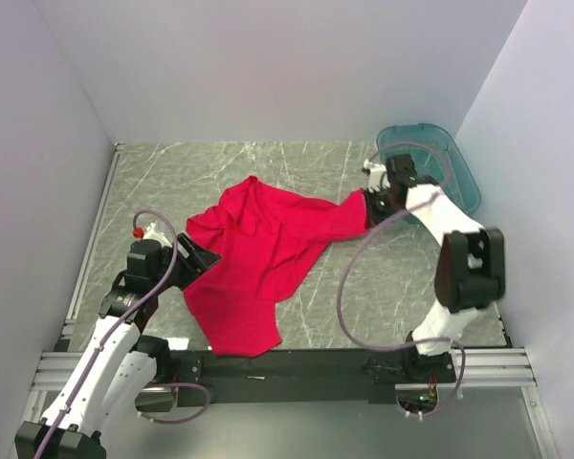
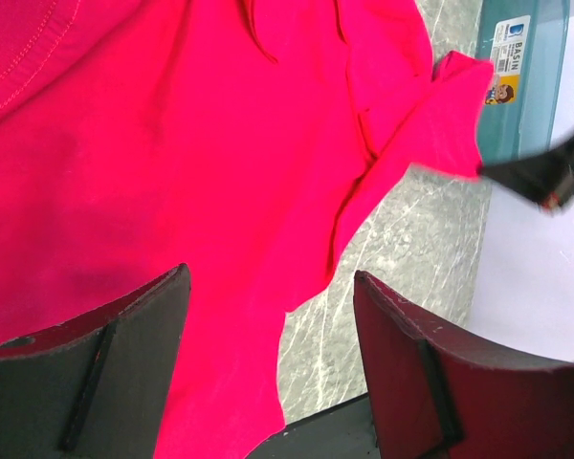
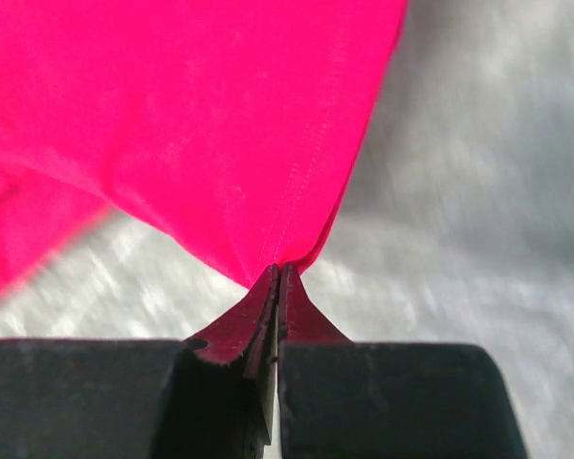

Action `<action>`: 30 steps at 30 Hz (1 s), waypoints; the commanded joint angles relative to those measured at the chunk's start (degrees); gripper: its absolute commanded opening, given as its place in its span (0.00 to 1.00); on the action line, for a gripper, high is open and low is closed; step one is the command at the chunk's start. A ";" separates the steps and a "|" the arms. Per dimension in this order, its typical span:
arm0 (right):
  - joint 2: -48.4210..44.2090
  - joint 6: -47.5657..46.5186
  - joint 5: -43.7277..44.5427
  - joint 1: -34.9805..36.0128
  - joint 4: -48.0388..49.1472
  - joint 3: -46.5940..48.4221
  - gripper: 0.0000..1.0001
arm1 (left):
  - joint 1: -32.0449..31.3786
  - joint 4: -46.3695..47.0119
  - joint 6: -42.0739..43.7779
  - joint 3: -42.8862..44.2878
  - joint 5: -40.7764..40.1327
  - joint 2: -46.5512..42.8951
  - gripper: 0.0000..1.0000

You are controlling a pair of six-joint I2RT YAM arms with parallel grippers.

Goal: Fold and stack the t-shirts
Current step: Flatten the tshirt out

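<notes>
A red t-shirt [image 1: 258, 253] lies crumpled on the marble table, spread from the centre toward the front left. My right gripper [image 1: 371, 204] is shut on the shirt's right corner, a hemmed edge [image 3: 297, 182], and holds it pulled out to the right, lifted off the table. My left gripper [image 1: 199, 260] is open at the shirt's left edge; its fingers [image 2: 124, 373] hover above the red cloth [image 2: 172, 163] without holding it. The right gripper shows as a dark shape in the left wrist view [image 2: 545, 177].
A teal plastic basin [image 1: 440, 163] stands at the back right, just behind the right arm; it also shows in the left wrist view [image 2: 521, 86]. White walls close in the table on three sides. A black rail [image 1: 316, 361] runs along the front edge.
</notes>
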 commanded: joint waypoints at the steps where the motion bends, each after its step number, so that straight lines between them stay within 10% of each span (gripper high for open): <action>1: -8.82 -8.84 4.30 -2.36 -3.33 -7.96 0.00 | -0.02 1.54 -0.49 -0.01 0.08 -0.35 0.74; 10: -27.37 -28.36 11.16 -14.23 -8.62 -33.37 0.00 | -0.02 3.12 0.22 0.70 -0.09 2.11 0.74; 27: -24.92 -35.05 13.01 -26.54 -3.61 -34.35 0.00 | -0.02 8.48 8.74 12.54 -9.93 23.00 0.72; 30: -27.11 -39.08 10.04 -27.51 -6.15 -33.48 0.25 | -0.02 10.85 10.58 16.77 -8.97 29.33 0.69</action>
